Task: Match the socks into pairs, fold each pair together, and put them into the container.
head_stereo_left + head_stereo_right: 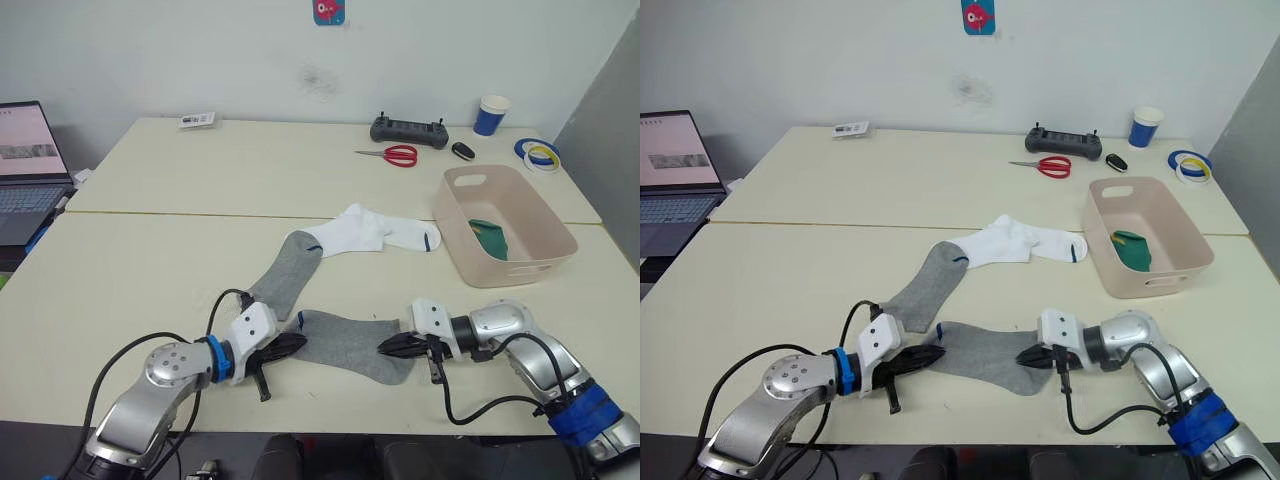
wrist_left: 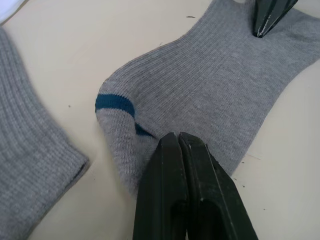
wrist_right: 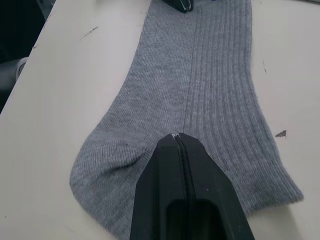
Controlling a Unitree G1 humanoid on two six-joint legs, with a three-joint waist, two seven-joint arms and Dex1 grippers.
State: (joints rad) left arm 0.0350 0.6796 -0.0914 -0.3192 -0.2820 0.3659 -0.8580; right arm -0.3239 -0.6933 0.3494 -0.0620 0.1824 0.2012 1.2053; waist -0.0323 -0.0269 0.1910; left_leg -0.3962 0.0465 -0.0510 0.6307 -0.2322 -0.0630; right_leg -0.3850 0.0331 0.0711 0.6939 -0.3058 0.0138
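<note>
Pink-beige container [image 1: 535,215] holds folded dark green socks [image 1: 490,238].

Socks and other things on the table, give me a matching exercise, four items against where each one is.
Items:
1. dark green fabric sock
2. white fabric socks with dark tips
3. nearer grey ribbed sock
4. red-handled scissors

Places:
A. pinched at both ends by the left gripper and right gripper
B. inside the pink plastic tub
C. far side, beside the black controller
D. mid-table, left of the tub

Pairs: 1-B, 2-D, 3-A, 4-C
</note>
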